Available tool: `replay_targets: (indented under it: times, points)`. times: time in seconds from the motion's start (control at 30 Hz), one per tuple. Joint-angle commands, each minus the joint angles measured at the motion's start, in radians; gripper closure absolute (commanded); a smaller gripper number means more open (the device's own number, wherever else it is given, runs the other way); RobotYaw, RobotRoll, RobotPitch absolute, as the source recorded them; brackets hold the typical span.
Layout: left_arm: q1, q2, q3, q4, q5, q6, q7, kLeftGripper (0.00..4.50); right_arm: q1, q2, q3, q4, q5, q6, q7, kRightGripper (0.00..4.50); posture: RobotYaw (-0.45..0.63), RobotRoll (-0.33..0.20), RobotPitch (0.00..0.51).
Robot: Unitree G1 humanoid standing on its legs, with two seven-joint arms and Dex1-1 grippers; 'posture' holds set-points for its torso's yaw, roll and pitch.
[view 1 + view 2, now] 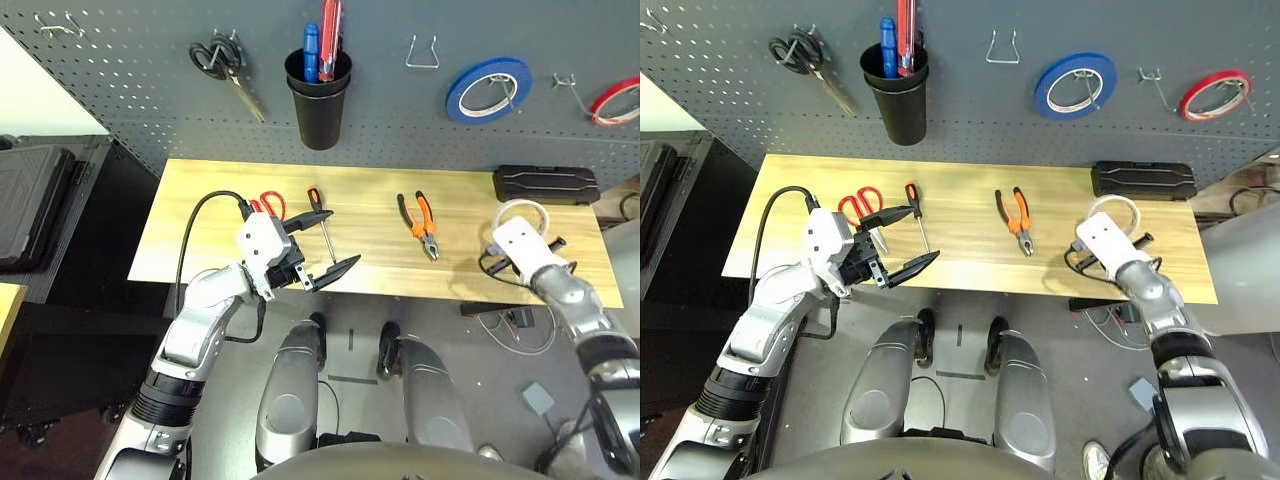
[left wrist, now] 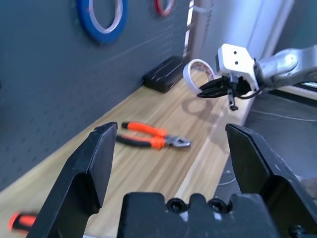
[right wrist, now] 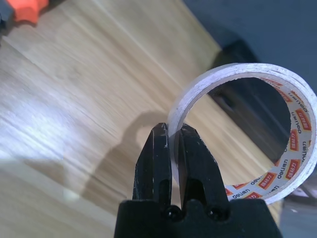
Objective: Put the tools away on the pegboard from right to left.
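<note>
- Hanging the tape roll well wants a firm pinch and a smooth rise to the pegboard, its hole squared to a hook before any letting go!
- And look, the right gripper has it nipped by the rim, one finger inside, one outside, the ring jutting past the tips, clear above the worktop.
- Left gripper: spread wide, nothing between its fingers!

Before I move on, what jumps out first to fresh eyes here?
The white tape roll, pinched in the right claw above the table's right end. Next, the bright blue tape ring hanging on the pegboard, and the orange-handled pliers lying mid-table.
</note>
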Motion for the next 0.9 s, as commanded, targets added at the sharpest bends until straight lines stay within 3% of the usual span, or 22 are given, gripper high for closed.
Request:
replay_targets:
  times: [0.03, 0.23, 0.47, 0.9]
  points:
    - [-0.012, 0.001, -0.022, -0.038, -0.028, -0.003, -0.04, 0.0, 0.044, -0.002, -0.041, 0.009, 0.039, -0.096, -0.035, 4.47, 0.19, 0.0, 0.213]
    - [-0.043, -0.02, -0.018, -0.048, -0.067, 0.013, -0.042, 0.0, 0.086, -0.002, -0.075, 0.021, 0.069, -0.319, -0.067, 4.47, 0.17, 0.0, 0.21]
    - [-0.07, -0.038, -0.018, -0.045, -0.086, 0.038, -0.03, 0.0, 0.072, -0.028, -0.103, 0.044, 0.065, -0.424, -0.112, 4.47, 0.15, 0.0, 0.208]
    - [-0.097, -0.051, -0.023, -0.004, -0.075, 0.028, -0.034, 0.0, -0.106, -0.071, -0.082, 0.103, 0.029, -0.506, -0.142, 4.47, 0.14, 0.0, 0.201]
